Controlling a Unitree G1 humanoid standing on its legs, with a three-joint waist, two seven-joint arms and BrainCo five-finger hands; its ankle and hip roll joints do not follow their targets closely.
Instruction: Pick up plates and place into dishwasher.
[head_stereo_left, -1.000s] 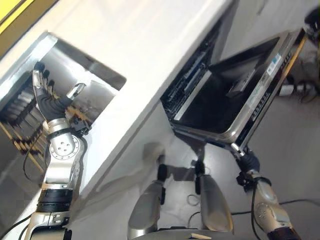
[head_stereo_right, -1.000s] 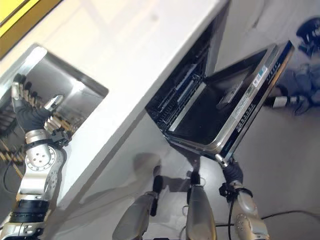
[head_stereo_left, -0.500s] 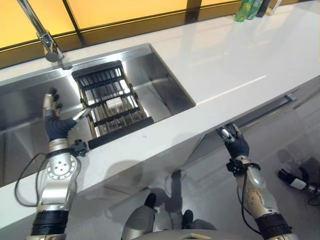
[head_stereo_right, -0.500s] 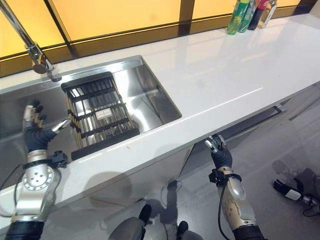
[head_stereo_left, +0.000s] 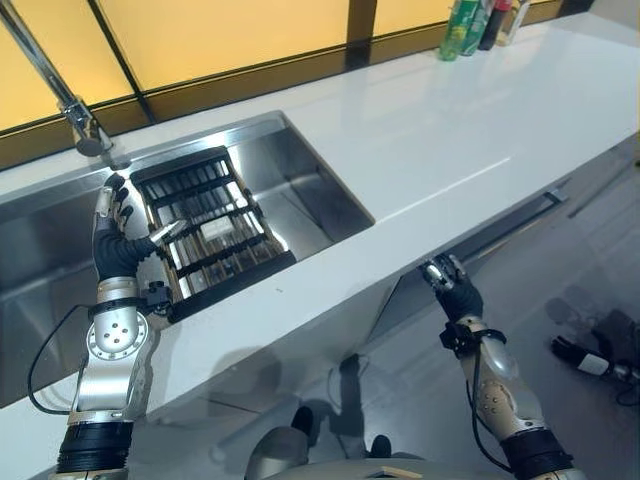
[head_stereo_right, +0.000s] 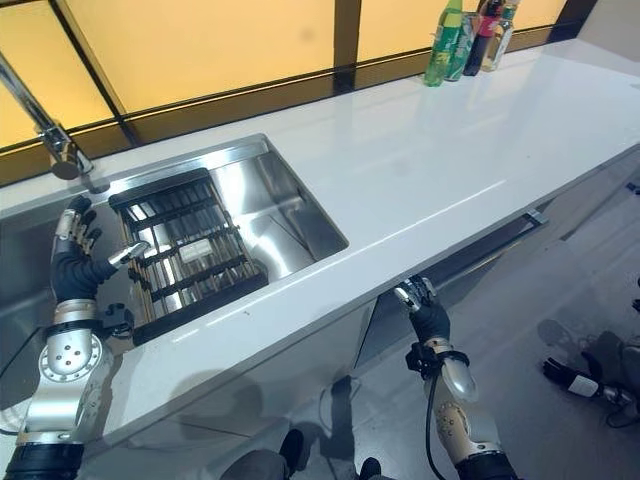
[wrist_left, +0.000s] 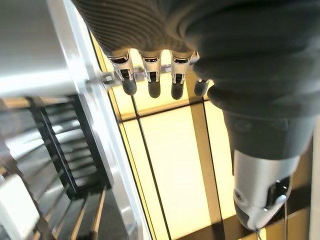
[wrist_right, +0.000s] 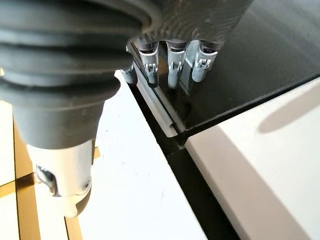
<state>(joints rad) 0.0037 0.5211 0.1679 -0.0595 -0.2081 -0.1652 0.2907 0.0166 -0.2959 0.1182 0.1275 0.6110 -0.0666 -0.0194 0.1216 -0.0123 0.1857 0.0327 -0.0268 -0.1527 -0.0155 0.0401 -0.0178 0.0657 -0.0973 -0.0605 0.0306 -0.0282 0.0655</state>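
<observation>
Your right hand (head_stereo_right: 428, 318), fingers straight, sits at the dark dishwasher door's (wrist_right: 280, 45) top edge under the white bench (head_stereo_left: 420, 150). Left hand (head_stereo_left: 118, 250) open over the steel sink (head_stereo_left: 320, 190), beside the black slatted rack (head_stereo_left: 215, 235). Bottles (head_stereo_right: 465, 40) far back.

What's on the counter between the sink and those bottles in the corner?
Nothing: between sink and bottles, the white counter is bare in both eye views.

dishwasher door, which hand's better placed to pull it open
Right, probably. The right hand sits at the dishwasher door's top edge under the counter; the left hand is raised, open, over the sink rack.
</observation>
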